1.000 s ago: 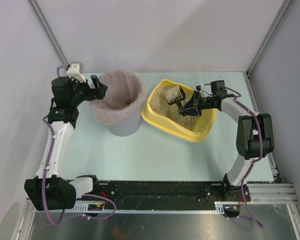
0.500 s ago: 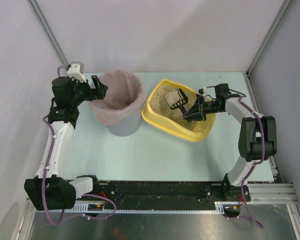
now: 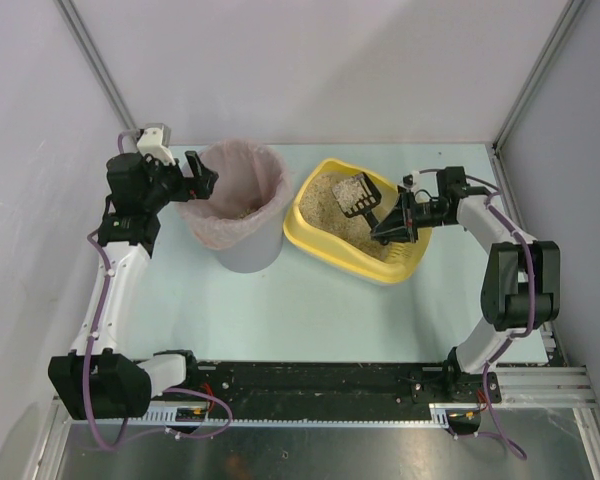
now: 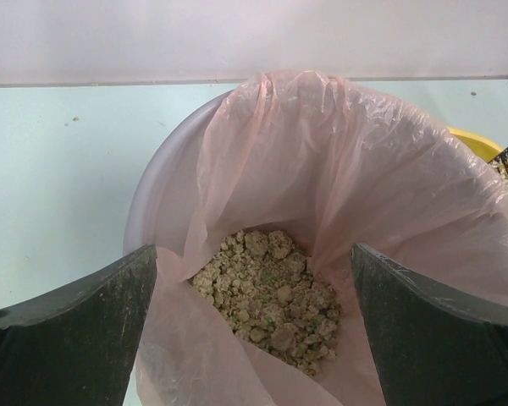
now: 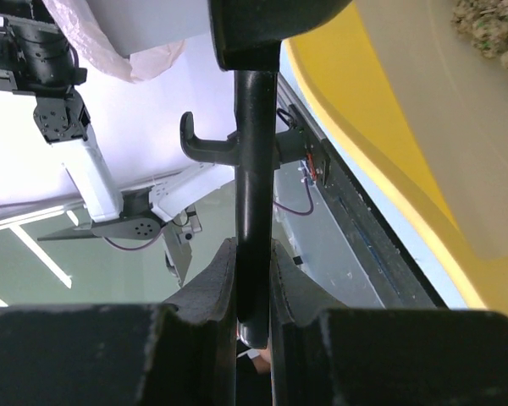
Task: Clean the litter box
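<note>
Left arm is bent over the far left of the table (image 3: 310, 310), and its left claw (image 3: 198, 172) sits at the left rim of the bin (image 3: 245, 255). The claw's fingers (image 4: 76, 330) are spread wide, holding nothing; in the wrist view they straddle the bin opening. The bin is grey and round with a pink bag (image 4: 364, 178) draped over its rim. Beige-brown clumps (image 4: 267, 292) lie in a pile at the bottom of the bag.

Just right of the bin, close but not touching as far as the top view shows, sits the litter box (image 3: 315, 238). It is a yellow tray, angled on the table, with beige litter (image 3: 325, 195) inside.

A black scoop (image 3: 355, 197) is over the far middle of the litter box, its head loaded with litter and its handle running right. Can't tell whether the head touches the litter bed.

Right claw (image 3: 395, 222) is over the right side of the box, clamped on the scoop handle (image 5: 254, 194). The wrist view shows both fingers (image 5: 207, 292) pinching the thin black handle, with the yellow box wall to the right. Right arm reaches in from the right edge of the table.
</note>
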You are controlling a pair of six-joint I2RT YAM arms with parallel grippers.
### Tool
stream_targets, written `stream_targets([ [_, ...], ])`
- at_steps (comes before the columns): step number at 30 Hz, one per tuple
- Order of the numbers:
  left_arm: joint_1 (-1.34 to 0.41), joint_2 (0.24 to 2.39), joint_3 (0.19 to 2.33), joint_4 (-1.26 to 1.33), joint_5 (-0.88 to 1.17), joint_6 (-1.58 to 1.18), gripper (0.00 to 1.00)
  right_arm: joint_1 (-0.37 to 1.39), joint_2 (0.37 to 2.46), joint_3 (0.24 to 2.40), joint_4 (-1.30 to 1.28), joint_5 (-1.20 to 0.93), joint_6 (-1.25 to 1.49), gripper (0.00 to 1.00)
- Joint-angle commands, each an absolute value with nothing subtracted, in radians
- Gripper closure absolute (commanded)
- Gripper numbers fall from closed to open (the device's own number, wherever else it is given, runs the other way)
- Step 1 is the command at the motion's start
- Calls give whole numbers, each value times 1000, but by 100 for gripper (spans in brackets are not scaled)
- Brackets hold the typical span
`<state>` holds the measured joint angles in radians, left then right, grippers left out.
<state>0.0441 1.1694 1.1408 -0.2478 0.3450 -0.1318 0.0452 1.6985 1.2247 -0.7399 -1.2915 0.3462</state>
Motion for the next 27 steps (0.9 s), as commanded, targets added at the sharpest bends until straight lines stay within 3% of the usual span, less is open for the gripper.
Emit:
stream_targets([
  [1,37,1164,1137,-210,347,-121,0,35,1629,1232,-707,-1284,389,100],
  [5,37,1158,1137,-210,350,-120,0,49,1606,1172,-506,-1357,551,100],
  [27,31,1154,1137,-210,350,-121,0,41,1578,1166,-574,-1378,517,100],
])
